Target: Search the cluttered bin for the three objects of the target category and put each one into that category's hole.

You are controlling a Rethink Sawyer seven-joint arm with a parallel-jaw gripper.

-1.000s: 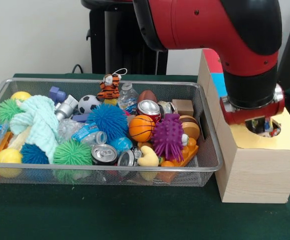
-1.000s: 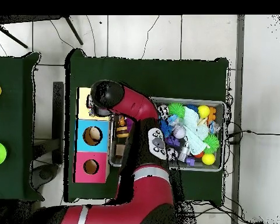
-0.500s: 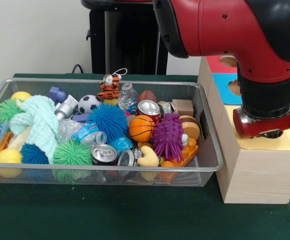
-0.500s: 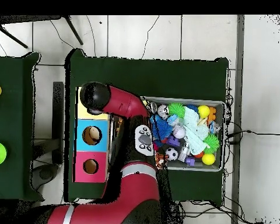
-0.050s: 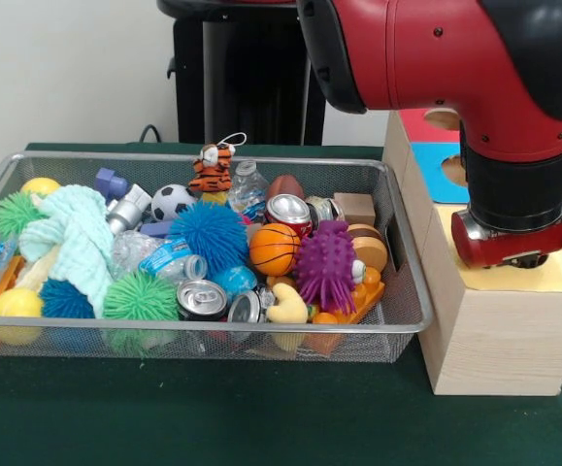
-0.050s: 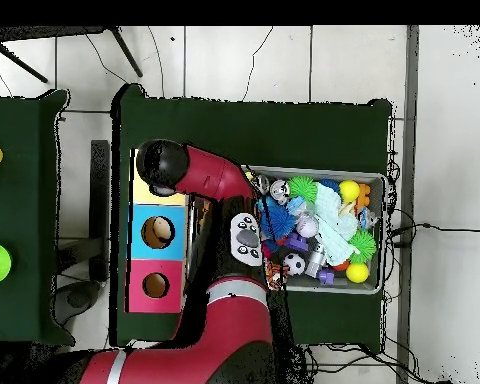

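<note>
- The claw (image 5: 525, 260) sits low over the yellow section (image 5: 552, 277) of the wooden box (image 5: 494, 335), hidden under the arm's wrist; whether it is open or closed cannot be told.
- The wire bin (image 5: 397, 291) stands just beside the box's side, packed to its rim.
- Cans (image 5: 203, 298) lie near the bin's front edge, between spiky balls (image 5: 208, 233).
- Bare green worktop (image 5: 213, 413) lies in front of the bin.

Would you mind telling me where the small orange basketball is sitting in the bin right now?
In the front view the orange basketball lies right of the bin's middle, between the blue spiky ball and the purple spiky ball, just below the red soda can.
</note>
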